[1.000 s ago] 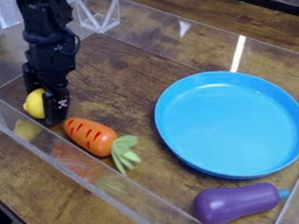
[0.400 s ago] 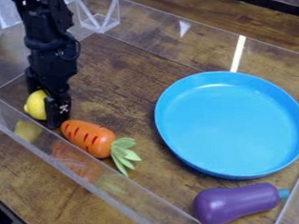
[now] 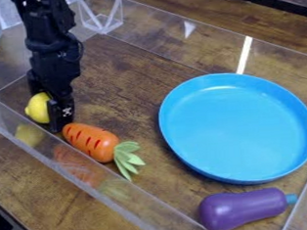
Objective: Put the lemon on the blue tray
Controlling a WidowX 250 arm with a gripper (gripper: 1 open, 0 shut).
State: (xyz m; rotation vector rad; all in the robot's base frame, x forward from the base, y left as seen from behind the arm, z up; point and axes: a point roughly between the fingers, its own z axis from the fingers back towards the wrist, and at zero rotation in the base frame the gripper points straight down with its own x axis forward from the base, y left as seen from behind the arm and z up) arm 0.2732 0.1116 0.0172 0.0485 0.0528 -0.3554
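From where I stand, the job looks to be at its pick-up stage. The lemon is over by the clear wall, near the blunt end of the carrot, and the black gripper is down at it, with a dark finger on the side towards the tray. The jaws look spread rather than clenched, so I would say the lemon sits between or against them without being properly gripped; whether both fingers touch it I can't tell, as part of that end is hidden. What's done, then, is the reaching: the arm is at the right fruit, not at the carrot or at the purple eggplant down by the tray's near edge. What's left is most of the work: close on the lemon, raise it off the tabletop, carry it across and let it go inside the rim. The blue tray lies well apart from the fruit, with nothing on it.
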